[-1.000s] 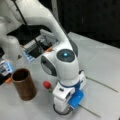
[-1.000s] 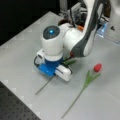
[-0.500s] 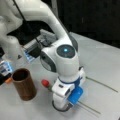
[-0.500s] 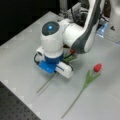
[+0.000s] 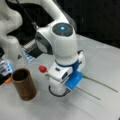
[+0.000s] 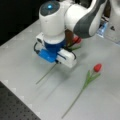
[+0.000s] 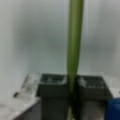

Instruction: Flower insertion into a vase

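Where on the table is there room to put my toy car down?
Bare table spreads at a front view's left, beyond the gripper shut on a flower stem. It's also bare around the second tulip and beside the vase.

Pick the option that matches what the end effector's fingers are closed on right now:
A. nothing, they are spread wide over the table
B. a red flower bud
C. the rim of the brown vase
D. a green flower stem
D: in the wrist view the two dark fingers meet on a green flower stem; the end effector is low over the table, apart from the vase.
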You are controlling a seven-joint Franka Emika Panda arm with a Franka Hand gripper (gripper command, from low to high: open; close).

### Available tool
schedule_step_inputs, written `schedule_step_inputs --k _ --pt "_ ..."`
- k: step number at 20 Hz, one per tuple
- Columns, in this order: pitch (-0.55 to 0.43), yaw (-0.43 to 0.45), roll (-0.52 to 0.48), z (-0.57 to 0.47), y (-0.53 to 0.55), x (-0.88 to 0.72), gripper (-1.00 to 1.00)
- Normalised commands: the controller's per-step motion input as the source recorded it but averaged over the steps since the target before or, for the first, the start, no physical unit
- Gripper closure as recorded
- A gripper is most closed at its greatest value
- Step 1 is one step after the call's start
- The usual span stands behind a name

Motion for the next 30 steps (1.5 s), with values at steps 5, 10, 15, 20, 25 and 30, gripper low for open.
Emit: schedule_step_inputs --k 5,10,15,20,25,30 --pt "-0.076 -0.119 0.068 0.26 0.13 -0.13 1.0" --pt "-0.05 -0.116 0.079 0.16 0.1 -0.15 1.0" --pt "-0.051 -0.104 0.077 0.12 0.1 -0.17 1.0" --pt "-0.024 -0.107 0.087 0.27 0.12 -0.2 1.0" --pt "0.025 -0.106 0.084 0.33 0.17 -0.14 1.0" --pt "0.1 -0.121 0.097 0.27 0.22 -0.14 1.0"
